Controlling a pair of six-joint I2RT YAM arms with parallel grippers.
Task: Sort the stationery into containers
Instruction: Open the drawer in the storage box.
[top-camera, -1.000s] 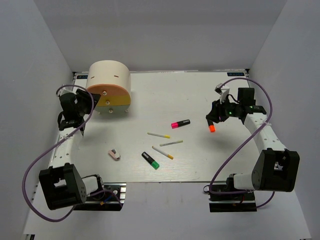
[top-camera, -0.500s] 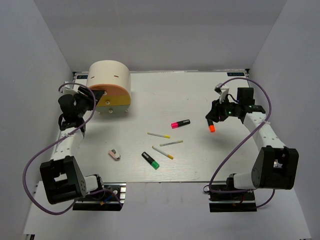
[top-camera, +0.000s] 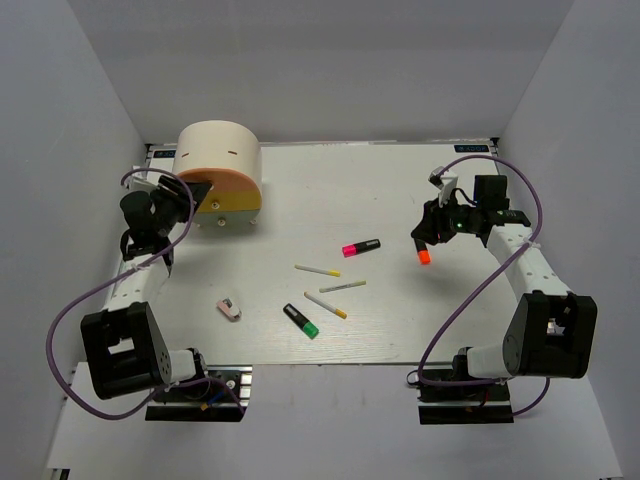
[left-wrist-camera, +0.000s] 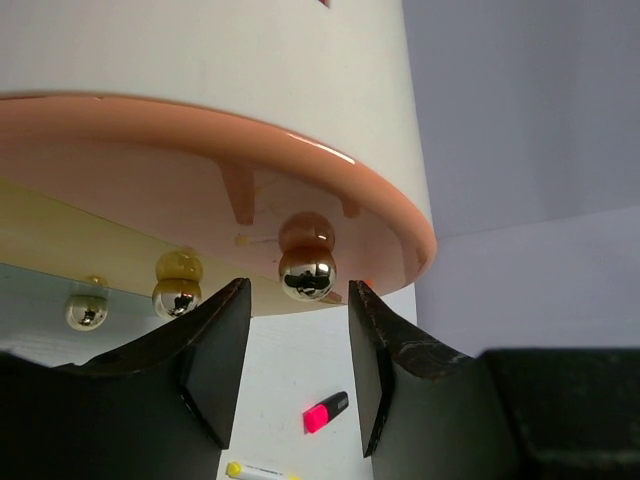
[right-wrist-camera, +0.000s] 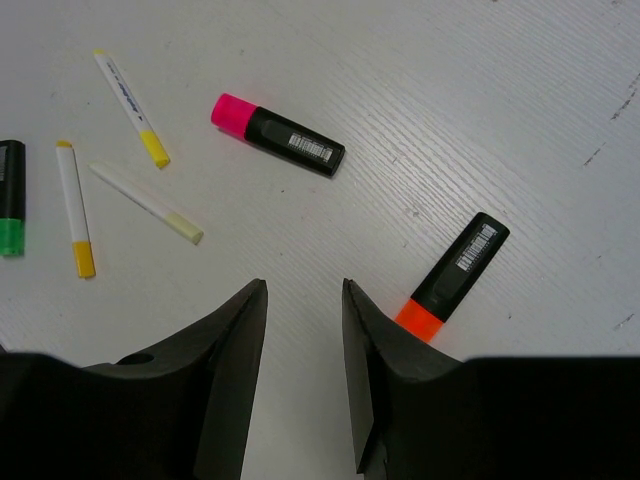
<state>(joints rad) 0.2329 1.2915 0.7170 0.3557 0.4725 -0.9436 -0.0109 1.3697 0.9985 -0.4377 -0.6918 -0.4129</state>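
The left gripper (left-wrist-camera: 298, 300), jaws apart, faces the glossy chrome ball knob (left-wrist-camera: 307, 272) of the orange drawer (left-wrist-camera: 150, 170) in the smooth cream drum organizer (top-camera: 218, 150). The right gripper (right-wrist-camera: 305, 300), also parted, hangs over the grained white table (right-wrist-camera: 500, 80) beside a stubby orange-capped highlighter (right-wrist-camera: 455, 275).

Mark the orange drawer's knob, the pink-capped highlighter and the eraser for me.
orange drawer's knob (left-wrist-camera: 307, 272), left wrist view, on the shiny ball at its tip.
pink-capped highlighter (right-wrist-camera: 285, 141), right wrist view, on the black barrel.
eraser (top-camera: 229, 309), top external view, on its middle.
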